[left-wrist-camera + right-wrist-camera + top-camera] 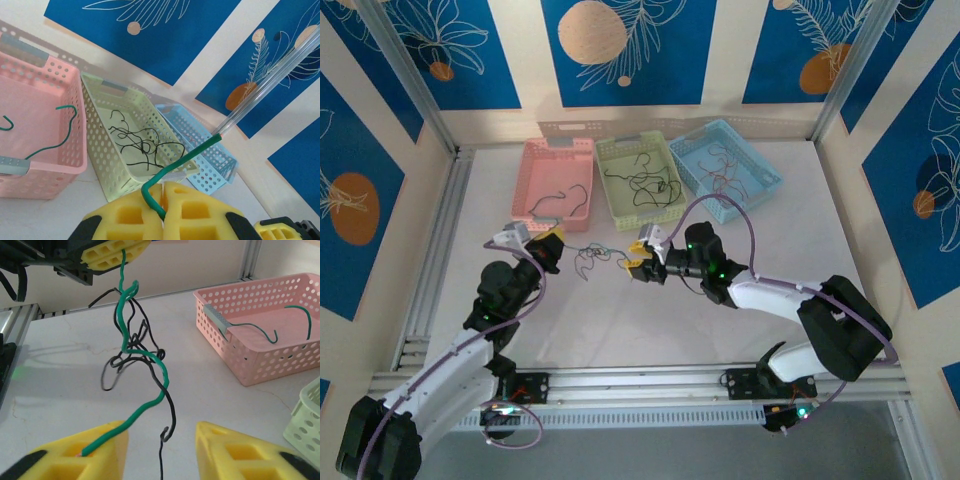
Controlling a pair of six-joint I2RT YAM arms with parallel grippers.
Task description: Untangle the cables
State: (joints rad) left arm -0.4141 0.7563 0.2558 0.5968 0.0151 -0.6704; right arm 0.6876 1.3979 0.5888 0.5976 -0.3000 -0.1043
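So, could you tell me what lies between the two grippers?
A green cable knotted with black cables runs between the left gripper and right gripper, clearest in the right wrist view.

Robot lab cell, aluminium frame (640, 378), patterned panels (620, 50)

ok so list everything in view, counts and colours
pink basket: one, pink, table's far left
green basket: one, pale green, far middle
blue basket: one, light blue, far right
green cables: two, green, in pink basket
black cables: several, black, in green basket
reddish cables: several, reddish, in blue basket
tangle: one, green and black, strung between grippers
table: one, white, under everything
left gripper: one, yellow, shut on the tangle's green strand
right gripper: one, yellow, open, strand touching one finger
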